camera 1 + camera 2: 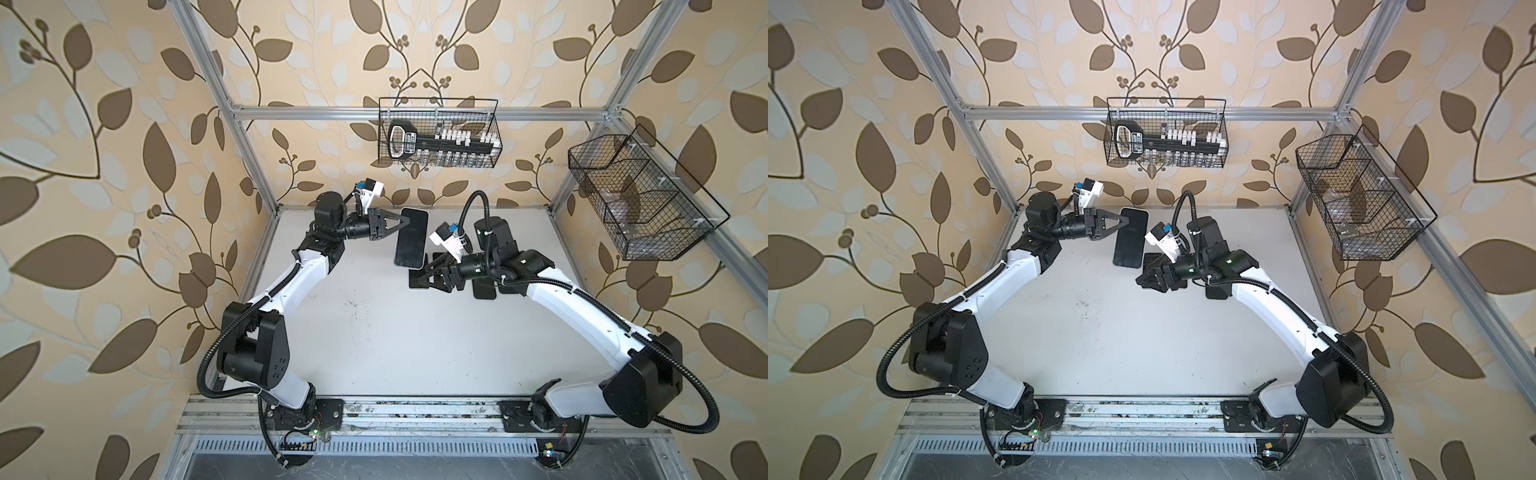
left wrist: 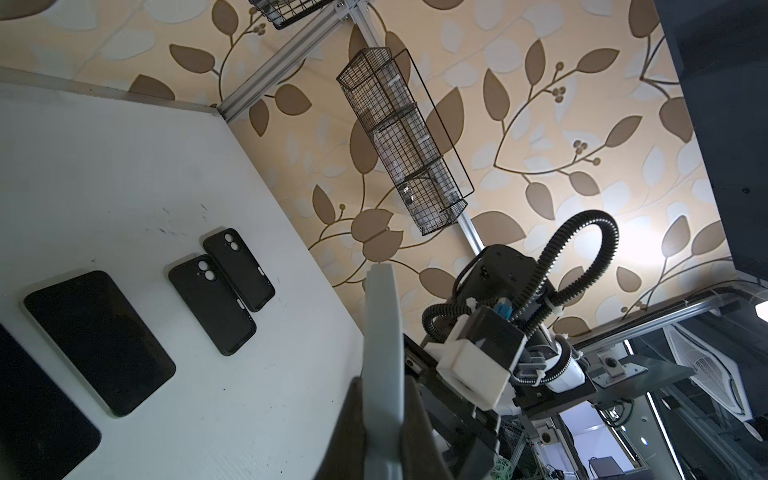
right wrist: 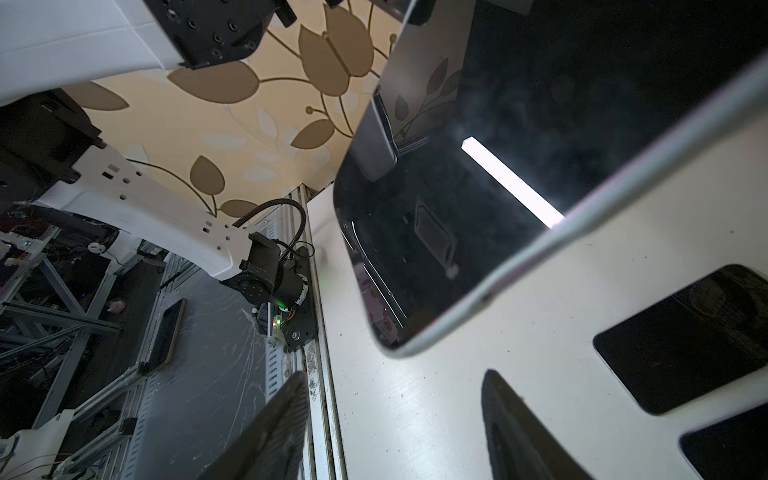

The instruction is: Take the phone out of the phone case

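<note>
Left gripper [image 1: 400,223] is clamped hard on the phone [image 1: 411,237], pinching one long edge near the far end and holding it clear above the white table [image 1: 374,324]. It hangs at the far middle of the scene, dark screen facing up. In the left wrist view the phone [image 2: 383,353] shows edge-on, a bare pale grey rim between the fingers [image 2: 353,419]. Right gripper [image 1: 423,275] hovers well above the table, just right of the phone's near end, jaws parted and nothing between them. The right wrist view shows both fingers [image 3: 286,419] apart, the phone [image 3: 478,187] above them. To the right, two black phone cases [image 2: 212,307] lie flat, side by side and touching, with two dark handsets [image 2: 99,340] lying just left of them.
</note>
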Available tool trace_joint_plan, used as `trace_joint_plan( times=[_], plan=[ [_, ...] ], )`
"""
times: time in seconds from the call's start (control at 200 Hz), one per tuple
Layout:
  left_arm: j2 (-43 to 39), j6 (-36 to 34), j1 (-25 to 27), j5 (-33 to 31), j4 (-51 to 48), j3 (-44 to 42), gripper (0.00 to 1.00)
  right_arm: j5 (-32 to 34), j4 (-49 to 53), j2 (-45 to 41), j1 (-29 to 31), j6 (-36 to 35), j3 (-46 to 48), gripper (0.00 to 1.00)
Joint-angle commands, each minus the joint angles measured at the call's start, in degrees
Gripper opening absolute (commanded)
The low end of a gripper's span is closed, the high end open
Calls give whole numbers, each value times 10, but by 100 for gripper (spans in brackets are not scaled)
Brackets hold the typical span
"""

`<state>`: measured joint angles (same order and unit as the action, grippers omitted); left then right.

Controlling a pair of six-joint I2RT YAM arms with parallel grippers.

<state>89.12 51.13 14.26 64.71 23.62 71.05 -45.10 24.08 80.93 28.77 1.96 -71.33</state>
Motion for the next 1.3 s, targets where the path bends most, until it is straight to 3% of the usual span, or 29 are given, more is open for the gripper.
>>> trace_joint_plan(
  times=[0.0, 0.465, 0.945, 1.295],
  plan=[
    [-43, -5, 7, 13, 51, 1, 0, -25, -21, 8, 3, -7, -25, 61],
    [-45, 19, 16, 6, 74, 0, 0, -65, -10, 21, -5, -13, -30, 36],
    [-43, 29, 29, 7, 91, -4, 0, -111, -31, 28, -20, 1, -28, 26],
    [-40, 66, 33, 2, 119, -5, 0, -132, -38, 32, -28, 2, -23, 10]
  ],
)
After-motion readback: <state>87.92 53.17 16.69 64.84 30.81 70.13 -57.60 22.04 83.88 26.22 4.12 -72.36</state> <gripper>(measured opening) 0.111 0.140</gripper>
